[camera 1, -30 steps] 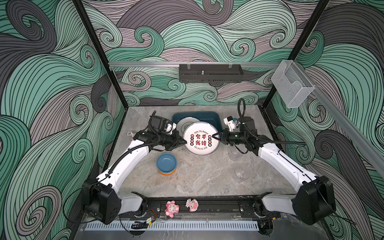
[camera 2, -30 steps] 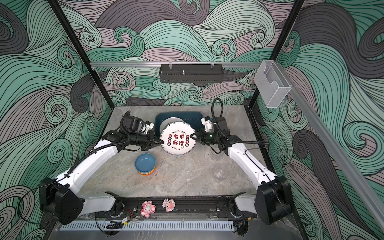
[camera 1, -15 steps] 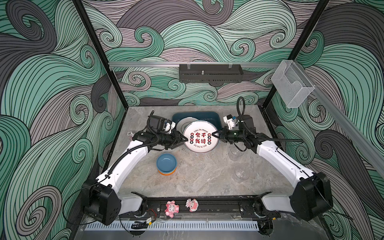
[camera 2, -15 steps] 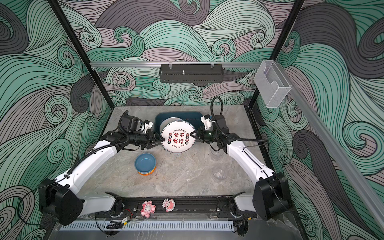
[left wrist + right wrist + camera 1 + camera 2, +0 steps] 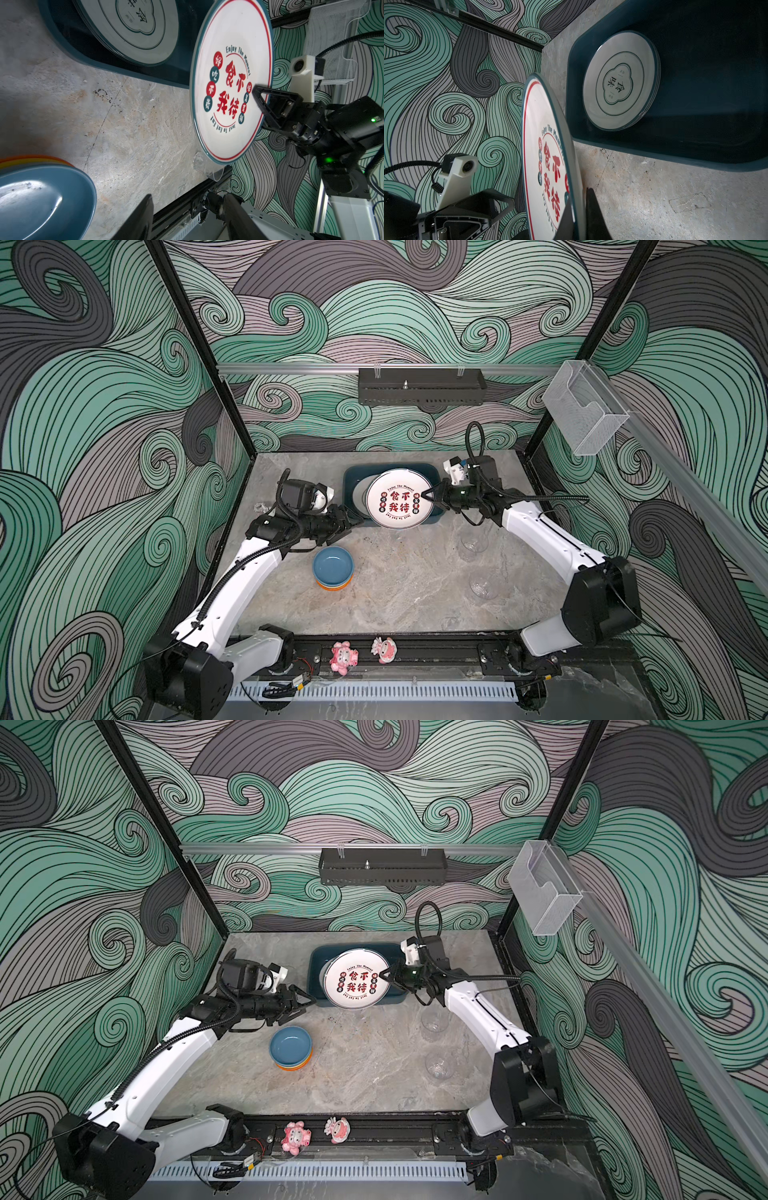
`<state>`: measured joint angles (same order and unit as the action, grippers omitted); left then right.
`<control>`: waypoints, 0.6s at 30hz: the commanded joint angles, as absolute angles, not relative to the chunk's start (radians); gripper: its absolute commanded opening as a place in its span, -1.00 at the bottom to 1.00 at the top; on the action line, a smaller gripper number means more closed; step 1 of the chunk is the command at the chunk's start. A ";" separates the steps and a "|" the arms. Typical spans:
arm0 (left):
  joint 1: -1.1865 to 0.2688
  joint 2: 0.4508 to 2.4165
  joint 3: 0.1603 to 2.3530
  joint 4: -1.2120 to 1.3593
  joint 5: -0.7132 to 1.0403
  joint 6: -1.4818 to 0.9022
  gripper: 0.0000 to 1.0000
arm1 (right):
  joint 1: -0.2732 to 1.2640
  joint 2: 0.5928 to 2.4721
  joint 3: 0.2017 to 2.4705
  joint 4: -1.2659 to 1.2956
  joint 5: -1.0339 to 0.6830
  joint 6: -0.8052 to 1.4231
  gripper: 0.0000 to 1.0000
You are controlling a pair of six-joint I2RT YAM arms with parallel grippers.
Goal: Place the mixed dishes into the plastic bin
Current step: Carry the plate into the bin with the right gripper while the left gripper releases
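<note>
Evidently the step in hand was setting the lettered plate (image 5: 397,499) down into the plastic bin (image 5: 350,475). The plate hung in the air over the bin's front part, and its near edge reached out past the front wall, above the bench (image 5: 415,572). The right jaws were pinching its rim on the right arm's side, one on the printed face beside the lettering and one underneath. The left jaws stood spread, holding nothing, just off the plate's opposite edge and not touching it. All the weight therefore hung from a single grip at one edge.

Done well, the move would be slow, since a plate pinched at one edge could droop or swing. It would first go farther toward the back wall, until the whole disc sat inside the bin's walls. Only then would it come down level. A stack of plates already lay flat toward the left arm's end of the bin. The lettered plate would need to land squarely on it or fully beside it, not half across its rim. The right jaws should part only once the plate was supported. The stacked bowls (image 5: 332,566) and two clear glasses (image 5: 473,541) waited on the bench.
</note>
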<state>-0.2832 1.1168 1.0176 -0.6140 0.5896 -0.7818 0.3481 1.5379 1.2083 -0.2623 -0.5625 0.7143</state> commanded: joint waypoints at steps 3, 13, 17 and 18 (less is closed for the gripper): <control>-0.261 1.042 0.997 -0.660 0.470 -0.720 0.29 | 0.342 1.601 1.286 -0.248 -0.520 0.719 -1.00; -0.238 1.019 0.969 -0.687 0.463 -0.712 0.29 | 0.342 1.746 1.409 -0.286 -0.465 0.718 -1.00; -0.233 1.024 0.964 -0.687 0.470 -0.710 0.29 | 0.345 1.799 1.458 -0.300 -0.445 0.719 -1.00; -0.231 1.026 0.964 -0.686 0.471 -0.710 0.29 | 0.346 1.814 1.473 -0.306 -0.441 0.719 -1.00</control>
